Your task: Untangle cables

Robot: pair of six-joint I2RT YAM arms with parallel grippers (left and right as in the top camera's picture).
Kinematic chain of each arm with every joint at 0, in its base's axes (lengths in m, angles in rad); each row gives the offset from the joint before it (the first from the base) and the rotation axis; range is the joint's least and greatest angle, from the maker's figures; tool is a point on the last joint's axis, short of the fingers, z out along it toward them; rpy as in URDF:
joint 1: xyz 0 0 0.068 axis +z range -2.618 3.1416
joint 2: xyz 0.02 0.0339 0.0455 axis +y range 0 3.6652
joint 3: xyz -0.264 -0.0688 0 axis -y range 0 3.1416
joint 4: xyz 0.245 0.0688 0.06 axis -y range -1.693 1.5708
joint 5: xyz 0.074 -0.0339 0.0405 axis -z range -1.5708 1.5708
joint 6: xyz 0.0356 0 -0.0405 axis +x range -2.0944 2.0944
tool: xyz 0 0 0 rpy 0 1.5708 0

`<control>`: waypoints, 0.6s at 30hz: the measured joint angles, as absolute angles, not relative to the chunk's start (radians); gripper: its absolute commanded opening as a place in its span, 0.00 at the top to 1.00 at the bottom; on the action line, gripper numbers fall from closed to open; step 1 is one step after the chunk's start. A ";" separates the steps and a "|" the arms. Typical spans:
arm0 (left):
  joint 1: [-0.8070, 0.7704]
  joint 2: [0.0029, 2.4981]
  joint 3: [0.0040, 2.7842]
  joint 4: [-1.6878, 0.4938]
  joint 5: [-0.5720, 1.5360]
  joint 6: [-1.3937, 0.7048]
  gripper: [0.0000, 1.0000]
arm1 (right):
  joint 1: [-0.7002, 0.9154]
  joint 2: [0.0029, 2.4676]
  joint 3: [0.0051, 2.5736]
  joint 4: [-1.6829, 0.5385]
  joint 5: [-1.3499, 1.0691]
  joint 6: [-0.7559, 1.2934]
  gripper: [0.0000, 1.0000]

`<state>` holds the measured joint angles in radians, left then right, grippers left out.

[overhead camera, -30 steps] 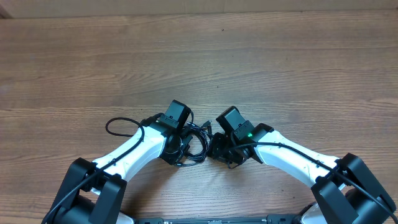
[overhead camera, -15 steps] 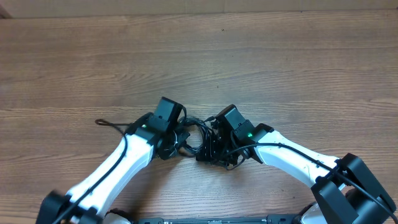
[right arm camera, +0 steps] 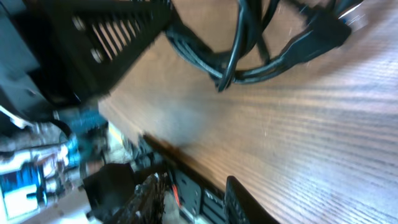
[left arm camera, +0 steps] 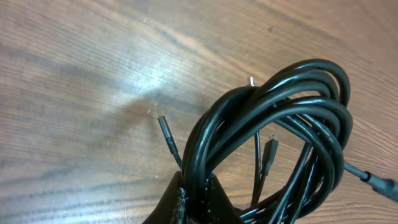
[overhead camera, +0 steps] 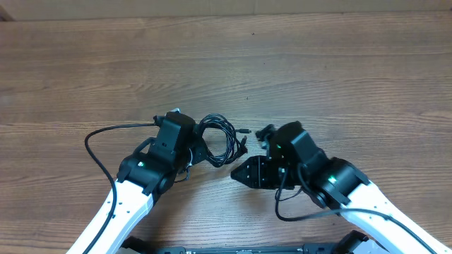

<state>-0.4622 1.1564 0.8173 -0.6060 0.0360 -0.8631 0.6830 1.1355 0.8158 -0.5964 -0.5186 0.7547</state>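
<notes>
The cables point(overhead camera: 220, 140) are a bundle of looped thin black cords held up above mid-table, with small plug ends point(overhead camera: 244, 132) poking out to the right. My left gripper point(overhead camera: 195, 149) is shut on the bundle's left side. In the left wrist view the loops point(left arm camera: 283, 118) rise out of the pinched jaws of the left gripper point(left arm camera: 198, 200), and loose plug tips point(left arm camera: 269, 151) hang inside. My right gripper point(overhead camera: 239, 174) sits just right of and nearer than the bundle, apart from it. The right wrist view shows the right gripper point(right arm camera: 196, 202) open and empty, with the cables point(right arm camera: 239, 59) farther off.
A thicker black wire point(overhead camera: 95, 134) arcs out to the left of the left arm. The left arm's black housing point(right arm camera: 106, 37) fills the top left of the right wrist view. The table's near edge point(right arm camera: 168, 149) and the robot base lie just beyond the right fingers.
My right gripper has opened, let go of the bundle and risen higher above the table. The left arm has risen, holding the cables, and the bundle moved slightly farther away.
</notes>
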 measured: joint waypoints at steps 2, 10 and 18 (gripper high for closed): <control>-0.462 1.140 0.817 -0.590 0.031 -0.831 0.96 | 0.683 1.102 0.816 -0.586 -0.476 0.789 0.43; -0.462 1.121 0.817 -0.550 0.014 -0.762 0.96 | 0.683 1.116 0.815 -0.487 -0.414 0.891 0.48; -0.462 1.121 0.817 -0.545 -0.053 -0.748 0.96 | 0.683 1.154 0.815 -0.466 -0.282 1.024 0.53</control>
